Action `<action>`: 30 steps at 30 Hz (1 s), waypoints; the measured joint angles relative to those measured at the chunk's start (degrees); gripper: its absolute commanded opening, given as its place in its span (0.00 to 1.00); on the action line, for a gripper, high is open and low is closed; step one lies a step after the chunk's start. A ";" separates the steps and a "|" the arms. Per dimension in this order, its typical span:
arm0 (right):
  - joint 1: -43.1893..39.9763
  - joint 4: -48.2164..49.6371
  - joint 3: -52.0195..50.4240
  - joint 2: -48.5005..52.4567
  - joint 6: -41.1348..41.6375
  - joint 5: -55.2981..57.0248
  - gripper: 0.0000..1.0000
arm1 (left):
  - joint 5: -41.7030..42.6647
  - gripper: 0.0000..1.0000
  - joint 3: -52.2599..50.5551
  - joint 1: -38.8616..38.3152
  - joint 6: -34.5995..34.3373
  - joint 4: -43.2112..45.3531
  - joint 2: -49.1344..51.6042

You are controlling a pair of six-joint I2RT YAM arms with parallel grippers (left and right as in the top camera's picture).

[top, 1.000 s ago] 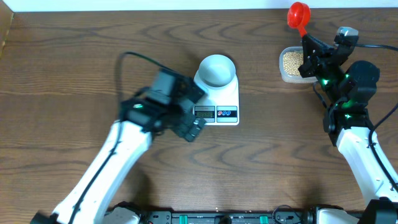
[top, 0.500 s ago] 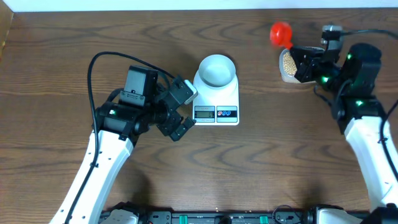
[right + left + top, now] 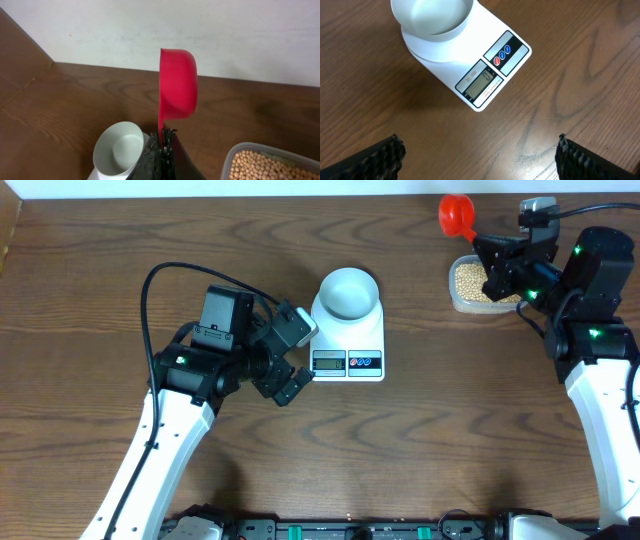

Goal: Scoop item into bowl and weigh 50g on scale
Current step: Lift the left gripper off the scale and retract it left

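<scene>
Right gripper [image 3: 484, 252] is in the upper right of the overhead view. Its two fingers are pressed together on the thin handle of the red scoop [image 3: 457, 215]. In the right wrist view the scoop [image 3: 177, 82] stands straight up from the pinched tips, with its round cup at the top, up in the air. What is inside the cup cannot be seen.

The beans [image 3: 468, 278] lie in a clear tub [image 3: 452, 288]. In the overhead view the tub is just below the scoop's cup and right beside the gripper. In the right wrist view the beans [image 3: 260, 162] fill the lower right corner, lower than the cup and not touching it.

Left gripper [image 3: 298, 357] is in the middle left of the overhead view. Its fingers are spread wide and hold nothing. It sits just beside the left edge of the scale [image 3: 365, 330], near the end with the little screen [image 3: 328, 361], and does not touch it. In the left wrist view the finger tips show in the two bottom corners, and the scale [image 3: 470, 65] lies higher up, in the middle.

The bowl [image 3: 348, 292] sits on the top end of the scale, away from the screen. It is well apart from the beans, to their left, on the brown table [image 3: 450, 430].
</scene>
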 measured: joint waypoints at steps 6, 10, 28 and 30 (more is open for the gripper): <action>0.00 0.68 0.00 0.00 -0.87 0.11 0.01 | -0.11 0.98 0.00 0.15 0.00 0.04 0.00; 0.00 0.81 0.00 0.00 -1.20 0.11 0.01 | 0.59 0.98 0.00 1.81 0.15 0.04 0.00; 0.00 1.95 0.00 0.00 -1.49 0.13 0.01 | 9.16 0.98 7.82 9.70 12.37 -9.46 0.07; 0.00 1.95 0.00 0.00 -1.49 0.13 0.01 | 9.16 0.98 7.82 10.14 12.59 -9.68 0.09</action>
